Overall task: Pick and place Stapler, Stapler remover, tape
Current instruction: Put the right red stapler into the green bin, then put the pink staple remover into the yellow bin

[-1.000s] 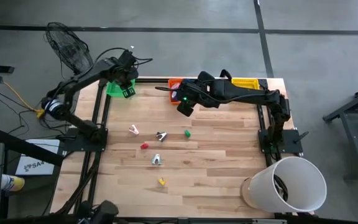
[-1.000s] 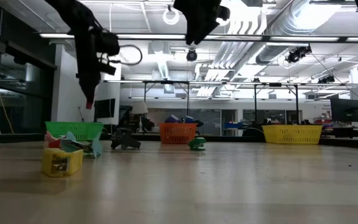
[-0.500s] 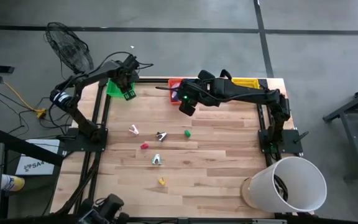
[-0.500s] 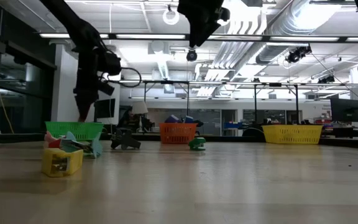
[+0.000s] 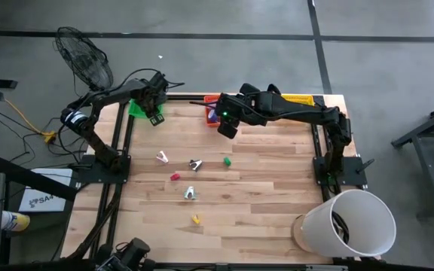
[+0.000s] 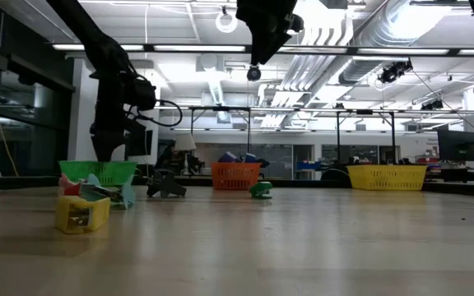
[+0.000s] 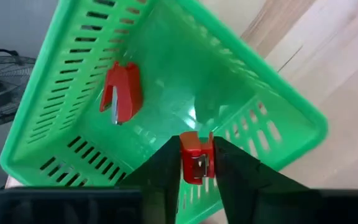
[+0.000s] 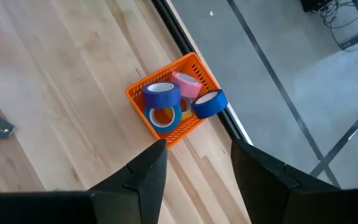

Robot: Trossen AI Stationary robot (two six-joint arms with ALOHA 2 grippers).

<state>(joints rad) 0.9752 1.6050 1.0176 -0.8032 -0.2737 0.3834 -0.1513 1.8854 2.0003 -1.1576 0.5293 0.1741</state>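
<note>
On the table (image 5: 277, 188), nearest the front edge at about 6 o'clock, lies a small yellow piece (image 5: 195, 220), and beyond it toward the centre a loose cluster: a pale stapler remover (image 5: 190, 193), a red block (image 5: 175, 176), a dark stapler remover (image 5: 195, 164), a pink piece (image 5: 162, 157) and a green block (image 5: 227, 160). Farther back, at about 12 o'clock, the right gripper (image 8: 194, 163) hangs above the orange bin (image 8: 199, 68) with its fingers parted and nothing between them; the bin holds the tape (image 8: 161, 95), blue and pink rolls among them. At about 10 o'clock, the left gripper (image 7: 196, 163) reaches into the green bin (image 7: 73, 81), its fingers closed narrowly on a small red stapler (image 7: 196, 159), while a second red stapler (image 7: 120, 93) lies on the bin's floor. A yellow bin (image 5: 298, 98) sits at the far edge near 1 o'clock.
</note>
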